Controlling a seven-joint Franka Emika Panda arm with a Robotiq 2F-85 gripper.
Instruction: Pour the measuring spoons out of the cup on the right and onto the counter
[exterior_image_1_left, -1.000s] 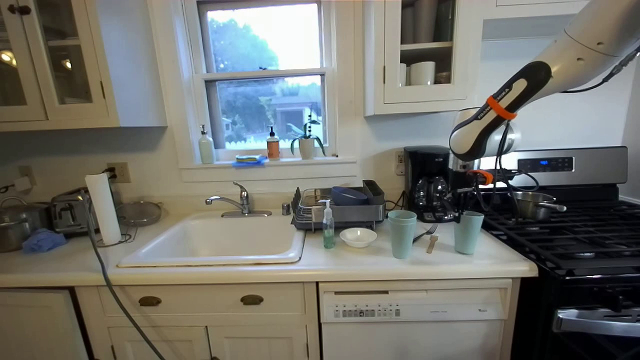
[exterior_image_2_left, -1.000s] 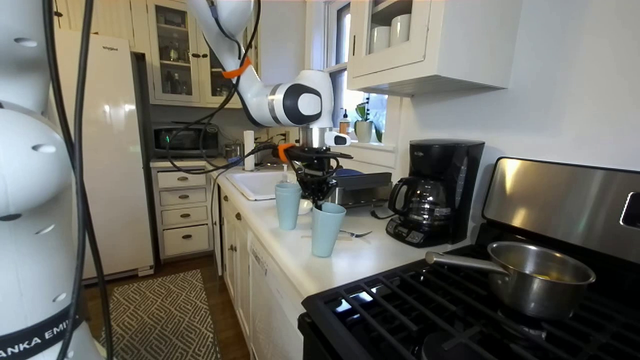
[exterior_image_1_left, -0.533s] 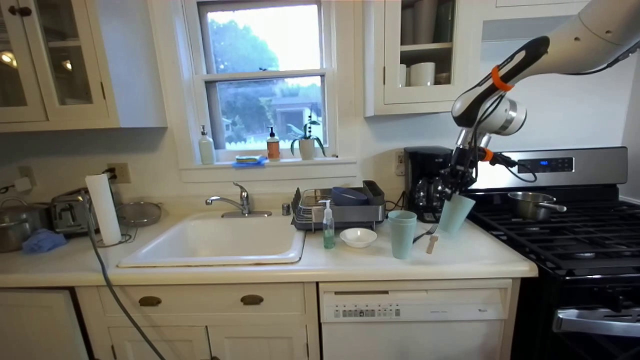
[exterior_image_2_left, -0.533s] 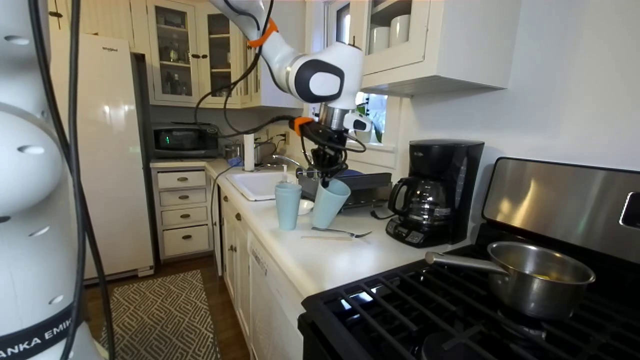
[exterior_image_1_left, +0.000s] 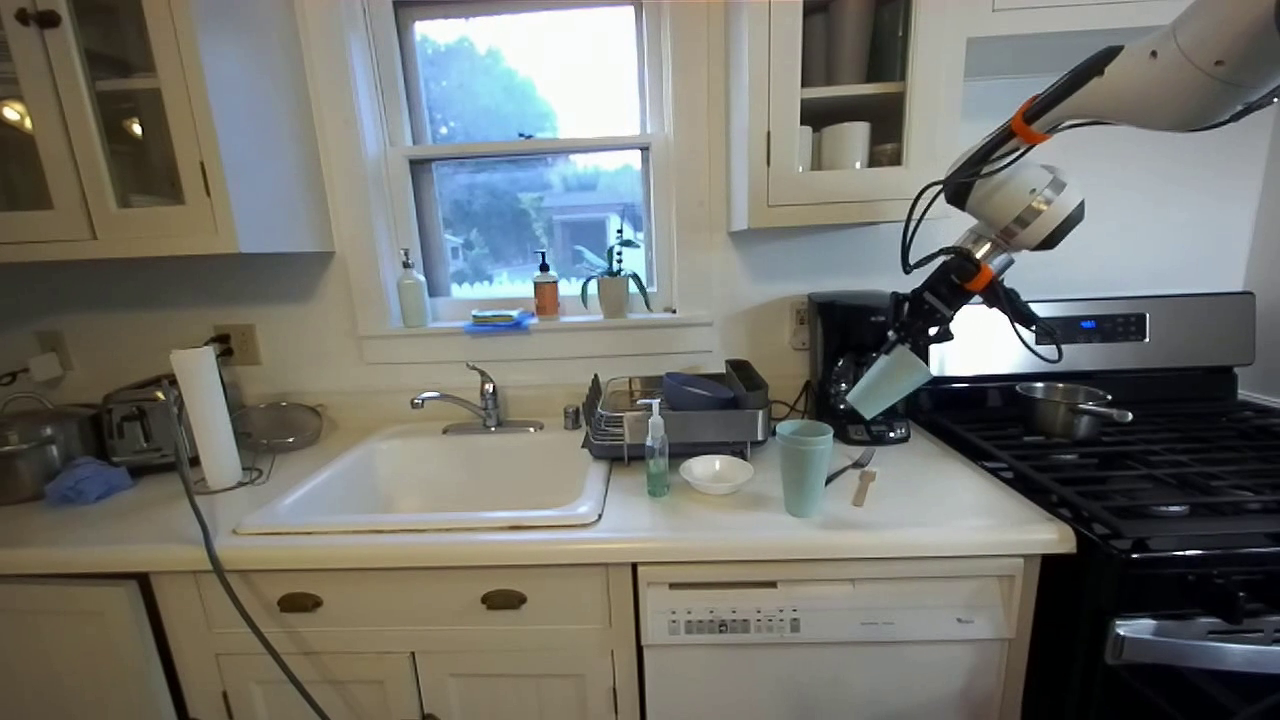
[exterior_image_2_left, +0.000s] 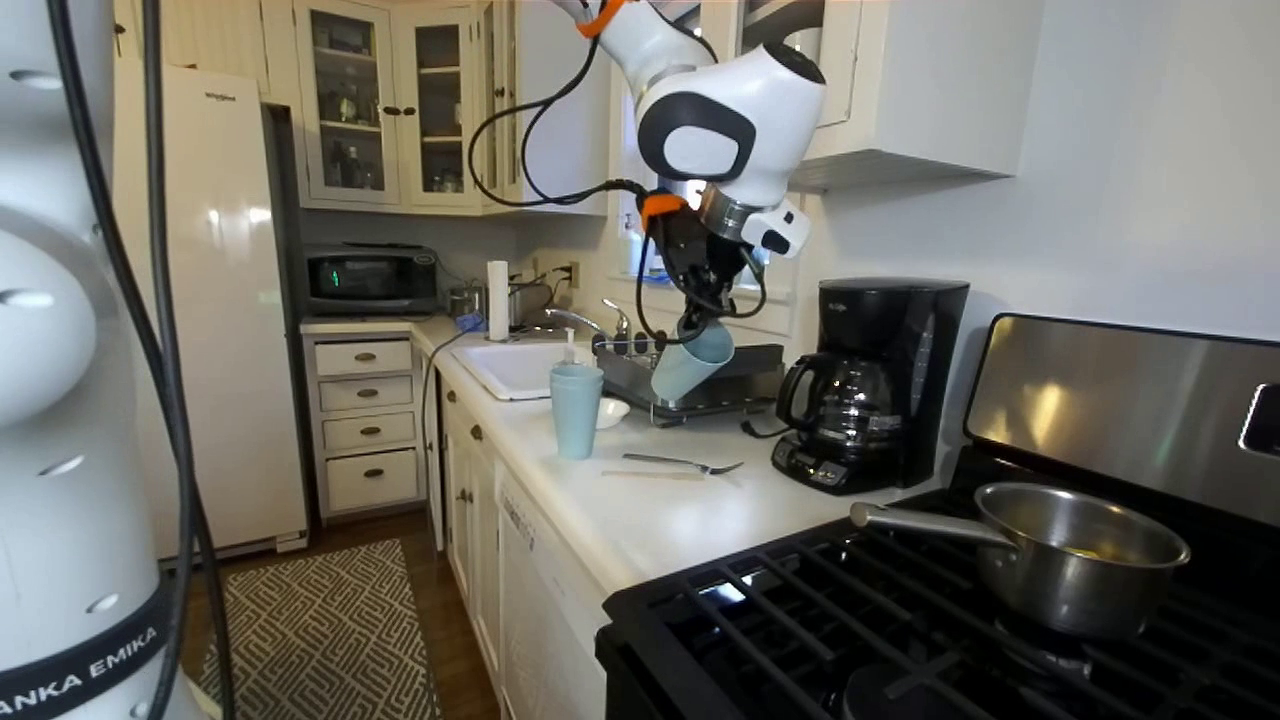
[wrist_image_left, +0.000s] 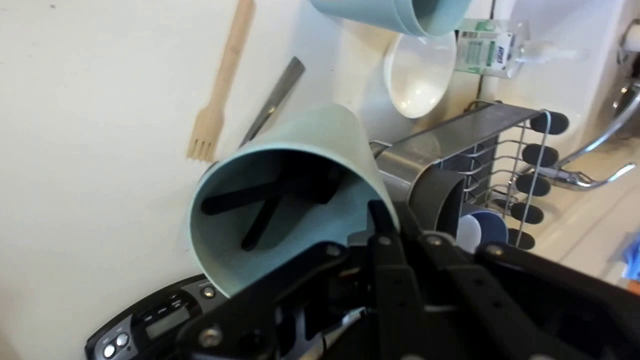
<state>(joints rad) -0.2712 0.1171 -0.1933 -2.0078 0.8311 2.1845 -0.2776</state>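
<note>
the claw (wrist_image_left: 396, 220) pinches the cup (exterior_image_1_left: 889, 384) at its rim, in the air above the counter (exterior_image_2_left: 640, 520). the measuring spoons (wrist_image_left: 245, 196) lie inside, dark ends toward the mouth. the cup's long axis slants, mouth higher than base, so probably the claw must turn it lower.

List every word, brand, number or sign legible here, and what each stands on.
"ANKA EMIKA", cut off at the picture's left edge: the robot arm's black band.
"Whirlpool": white refrigerator.
Too small or blurred to read: pump bottle's label, stove display, microwave clock, coffee maker's logo, dishwasher panel.
</note>
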